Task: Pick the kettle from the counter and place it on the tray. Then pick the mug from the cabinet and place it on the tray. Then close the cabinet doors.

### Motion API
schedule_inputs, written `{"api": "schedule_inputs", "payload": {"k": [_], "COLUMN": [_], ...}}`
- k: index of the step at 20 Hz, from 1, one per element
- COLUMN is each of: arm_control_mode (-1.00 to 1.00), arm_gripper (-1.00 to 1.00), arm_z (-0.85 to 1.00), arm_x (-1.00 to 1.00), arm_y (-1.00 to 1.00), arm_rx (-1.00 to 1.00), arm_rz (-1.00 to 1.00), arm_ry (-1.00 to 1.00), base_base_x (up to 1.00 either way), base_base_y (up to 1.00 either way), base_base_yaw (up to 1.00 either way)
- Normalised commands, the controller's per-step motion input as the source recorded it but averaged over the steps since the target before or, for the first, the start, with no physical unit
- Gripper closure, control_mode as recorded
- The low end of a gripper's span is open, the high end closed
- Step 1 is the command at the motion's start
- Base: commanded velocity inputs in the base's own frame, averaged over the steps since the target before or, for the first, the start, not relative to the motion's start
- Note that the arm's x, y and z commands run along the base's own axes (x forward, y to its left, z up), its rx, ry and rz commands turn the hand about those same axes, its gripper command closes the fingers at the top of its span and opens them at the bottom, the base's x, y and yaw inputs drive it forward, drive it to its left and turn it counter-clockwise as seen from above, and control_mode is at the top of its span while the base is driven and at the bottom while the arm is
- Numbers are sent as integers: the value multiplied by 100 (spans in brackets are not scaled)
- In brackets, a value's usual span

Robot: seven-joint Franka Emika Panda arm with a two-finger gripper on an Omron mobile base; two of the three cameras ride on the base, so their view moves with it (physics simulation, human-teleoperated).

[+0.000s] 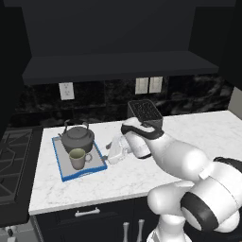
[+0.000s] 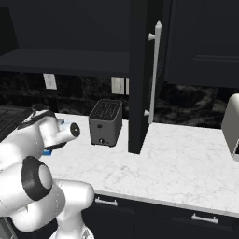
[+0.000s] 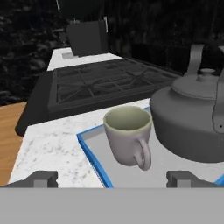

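Observation:
The blue-rimmed tray [image 1: 64, 171] lies on the counter [image 1: 142, 175] near its left end. On it stand the dark grey kettle [image 1: 78, 137] at the back and the beige mug [image 1: 78, 159] in front. My gripper [image 1: 107, 153] hovers open just right of the tray, apart from the mug. In the hand view the mug [image 3: 128, 140] stands upright beside the kettle [image 3: 192, 122] on the tray [image 3: 92, 157], a little beyond my gripper [image 3: 113, 179], with nothing between the fingertips [image 3: 41, 178]. The cabinet [image 1: 118, 66] above is open; one cabinet door [image 2: 139, 79] stands swung out.
A boxy dark toaster [image 1: 145, 113] sits behind my arm against the backsplash. A black stove [image 1: 14, 160] adjoins the counter's left end. A pale appliance [image 2: 232, 126] stands at the far right. The open door's silver handle [image 2: 156, 70] hangs over the counter.

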Motion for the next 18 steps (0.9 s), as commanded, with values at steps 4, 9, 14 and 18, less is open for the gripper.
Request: {"api": "schedule_inputs", "payload": {"k": [4, 9, 14, 18], "arm_control_mode": [-100, -100, -100, -100], "arm_gripper": [-100, -100, -100, -100], "arm_z": [91, 87, 56, 32], "arm_x": [-19, -15, -38, -38], "arm_y": [-60, -60, -69, -72], "arm_rx": [0, 0, 6, 12], "arm_rz": [-14, -15, -13, -19], "arm_ry": [4, 5, 3, 7], "base_base_x": [0, 0, 0, 0], "base_base_y": [0, 0, 0, 0], "base_base_yaw": [0, 0, 0, 0]}}
